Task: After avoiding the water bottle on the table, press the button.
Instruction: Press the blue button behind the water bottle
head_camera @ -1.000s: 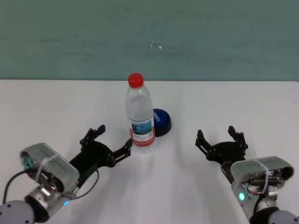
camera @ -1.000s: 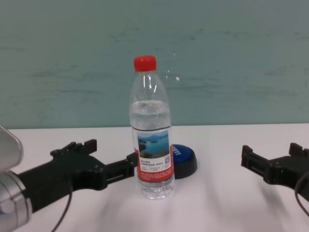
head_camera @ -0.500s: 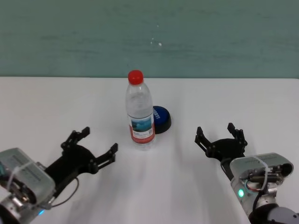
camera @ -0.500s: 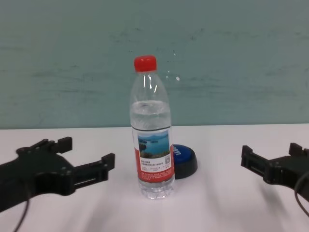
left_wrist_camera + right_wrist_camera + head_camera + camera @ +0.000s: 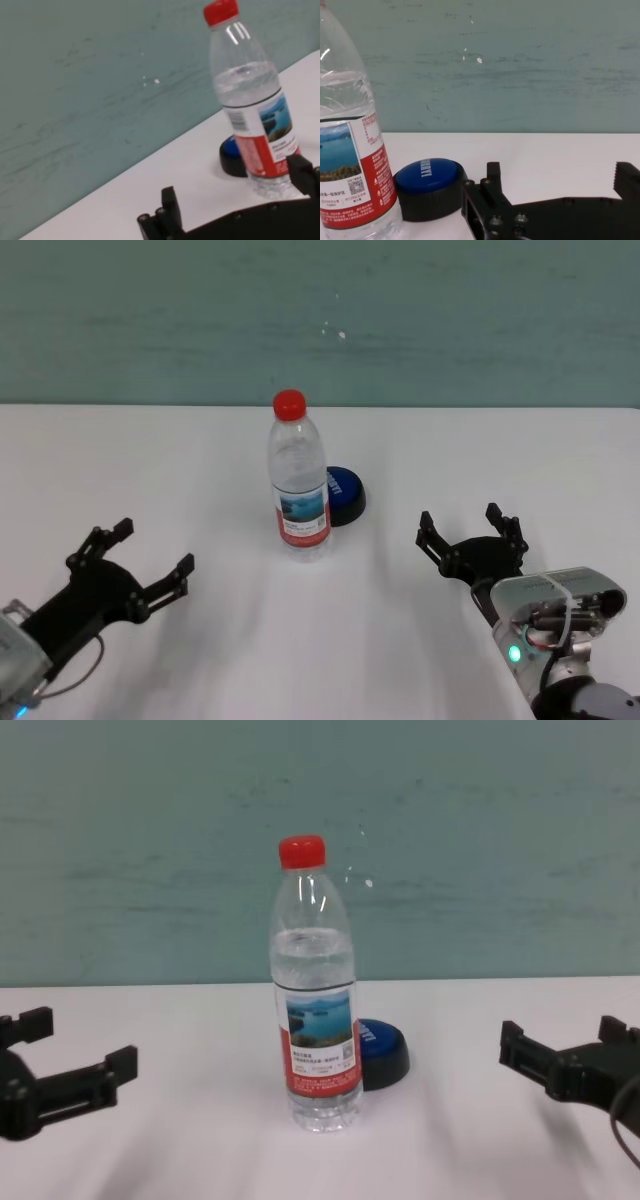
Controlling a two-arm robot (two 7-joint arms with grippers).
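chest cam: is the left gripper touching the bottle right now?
No: in the chest view the left gripper sits open near the table's left edge, with bare tabletop between it and the water bottle.

The left gripper (image 5: 128,555) hovers low over the table's left near part, fingers spread apart. The right gripper (image 5: 470,537) sits at the right near part, fingers likewise apart.

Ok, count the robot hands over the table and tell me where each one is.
2. The left hand is low over the table, left of the water bottle. The right hand is right of the button.
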